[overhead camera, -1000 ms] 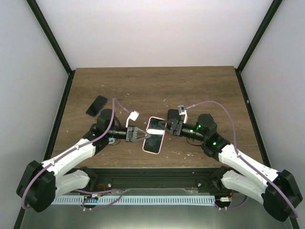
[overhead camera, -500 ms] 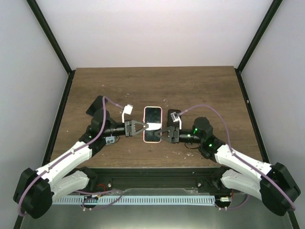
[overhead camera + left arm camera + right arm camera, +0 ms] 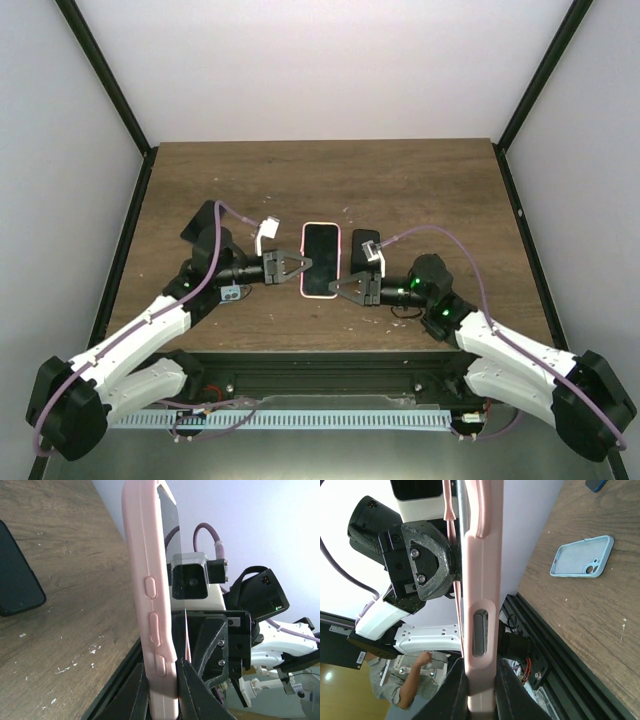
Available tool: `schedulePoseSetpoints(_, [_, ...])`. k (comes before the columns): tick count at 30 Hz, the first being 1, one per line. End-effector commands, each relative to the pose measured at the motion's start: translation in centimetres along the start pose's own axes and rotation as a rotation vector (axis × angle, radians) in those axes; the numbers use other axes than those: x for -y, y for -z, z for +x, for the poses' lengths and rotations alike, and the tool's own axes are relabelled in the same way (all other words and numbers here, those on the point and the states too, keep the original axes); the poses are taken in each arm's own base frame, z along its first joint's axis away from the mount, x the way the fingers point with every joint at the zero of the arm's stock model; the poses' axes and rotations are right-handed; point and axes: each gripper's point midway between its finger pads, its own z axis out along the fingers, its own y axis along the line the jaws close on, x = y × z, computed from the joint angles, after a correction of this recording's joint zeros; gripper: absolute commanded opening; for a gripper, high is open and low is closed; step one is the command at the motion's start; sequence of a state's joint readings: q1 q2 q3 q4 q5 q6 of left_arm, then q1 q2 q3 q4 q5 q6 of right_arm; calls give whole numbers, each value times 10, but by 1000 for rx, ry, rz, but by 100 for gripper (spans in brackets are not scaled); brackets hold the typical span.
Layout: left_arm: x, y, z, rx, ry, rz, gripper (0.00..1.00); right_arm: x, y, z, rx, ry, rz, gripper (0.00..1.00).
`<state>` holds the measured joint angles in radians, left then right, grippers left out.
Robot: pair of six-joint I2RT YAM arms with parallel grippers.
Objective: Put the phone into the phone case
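1. Currently the phone sits inside the pink case above mid-worktop, pinched between both hands.
2. Left hand is clamped on the case's left long edge. Right hand is clamped on the right long edge, nearer the bases.
3. Your top view shows the screen up and the long axis running near-to-far, barely skewed. Contact with the wood: none.
4. Only the wrist views show the case edge-on: three side buttons on the left wrist, two buttons on the right wrist.
5. Right wrist shows a light blue case lying flat. The top view hides most of it under the left arm.
6. Top view also gives you a dark slab at far left and a second dark slab just behind the right hand.
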<state>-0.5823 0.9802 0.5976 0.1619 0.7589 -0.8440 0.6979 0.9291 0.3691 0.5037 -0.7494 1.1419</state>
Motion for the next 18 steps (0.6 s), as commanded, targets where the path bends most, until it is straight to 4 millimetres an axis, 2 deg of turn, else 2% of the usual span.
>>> schedulePoseSetpoints(1, [3,4,-18,76,-125,-30,0,-4,2,-9,40,-46,28,13])
schedulePoseSetpoints(2, [7,4,-17,67,-122,-13,1,-4,2,-10,44,-36,29,22])
schedulePoseSetpoints(4, [13,4,-13,46,-105,28,1,-6,3,-12,59,-15,27,29])
schedulePoseSetpoints(10, [26,4,1,-13,-66,133,2,-21,5,-23,110,28,-14,35])
schedulePoseSetpoints(12, [28,5,5,-29,-57,154,2,-25,3,-27,112,42,-13,41])
schedulePoseSetpoints(14, [34,6,8,-40,-64,190,2,-24,1,-29,113,56,3,52])
schedulePoseSetpoints(18, [39,6,11,-57,-60,215,2,-24,1,-40,152,82,26,55])
